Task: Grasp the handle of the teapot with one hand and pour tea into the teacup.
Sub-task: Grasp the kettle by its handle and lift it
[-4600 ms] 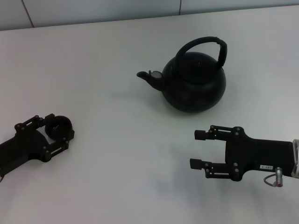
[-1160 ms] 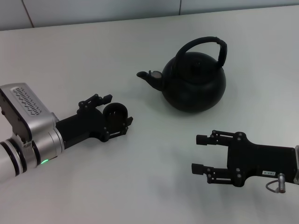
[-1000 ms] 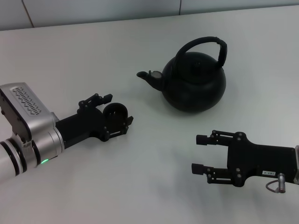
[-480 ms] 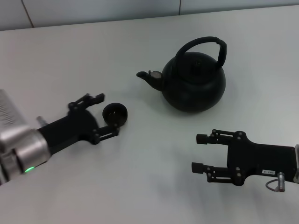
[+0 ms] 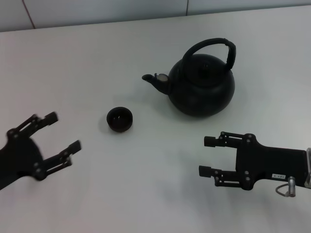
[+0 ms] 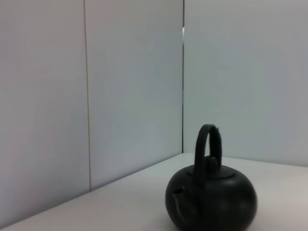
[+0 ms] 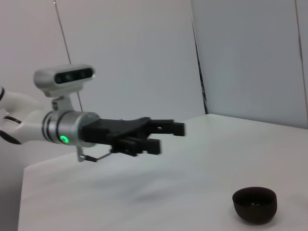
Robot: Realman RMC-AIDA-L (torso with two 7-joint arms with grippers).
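Left pincer (image 5: 60, 131) and right pincer (image 5: 208, 156) both spread; label (image 5: 277, 175) probably unreadable.

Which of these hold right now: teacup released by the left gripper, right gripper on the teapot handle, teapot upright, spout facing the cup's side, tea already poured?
1. The left gripper is open and clear of the teacup. True.
2. The right gripper grips the handle. False: it is open, low and short of the teapot, touching nothing.
3. The teapot stands upright on the table. True.
4. The spout points toward the robot's right. False: it points left, to the teacup's side.
5. Tea is pouring. False: the teapot is not tilted.
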